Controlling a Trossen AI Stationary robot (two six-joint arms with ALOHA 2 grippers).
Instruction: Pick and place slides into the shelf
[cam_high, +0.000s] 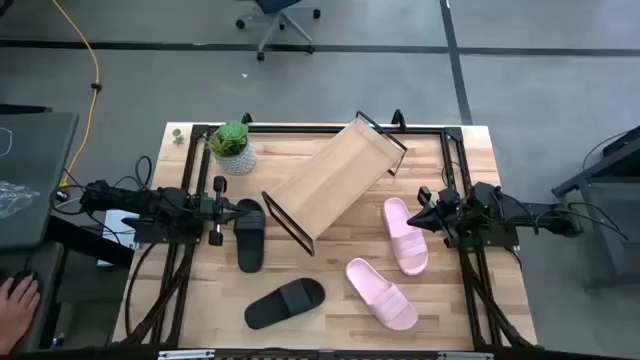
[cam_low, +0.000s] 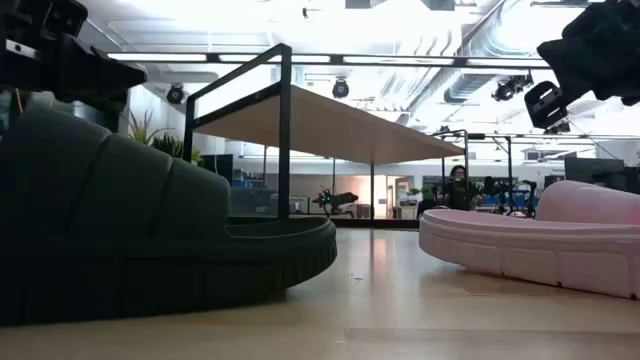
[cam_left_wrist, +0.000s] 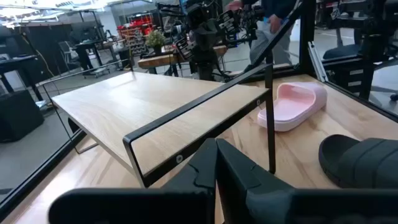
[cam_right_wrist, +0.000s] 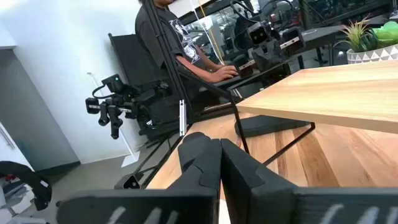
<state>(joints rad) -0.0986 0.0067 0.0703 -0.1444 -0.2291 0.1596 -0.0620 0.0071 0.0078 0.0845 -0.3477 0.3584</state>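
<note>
— So, what's over on the left side?

— Someone's hand (cam_high: 14, 298) near the front corner, off the surface (cam_high: 330, 330). Then the left end effector (cam_high: 216, 210), hovering by the surface's left side with its fingers pressed together, gripping nothing. Just beside it lies a black slide (cam_high: 249, 234), lengthwise front to back. A small potted plant (cam_high: 233, 147) stands behind them, near the back corner.

— And the other black slide?

— Nearer the front edge (cam_high: 285, 302), lying at a slant, well apart from both arms (it fills much of the low view's left half, strap looming).

— Where's the shelf?

— Middle of the surface (cam_high: 335, 180), turned diagonally, its light board level between the thin black end frames. Nothing rests on it; all four slides are on the surface around it.

— The pink ones?

— One pink slide (cam_high: 381, 293) sits toward the front, right of the slanted black one. The other pink slide (cam_high: 405, 234) is farther back, between the shelf and the right arm.

— And that arm?

— The right end effector (cam_high: 424, 216) hangs just beside that farther pink slide, not touching it as far as I can see, fingers closed tight on nothing. From its wrist camera you can see a seated person (cam_right_wrist: 180, 46) beyond the left side.
</note>
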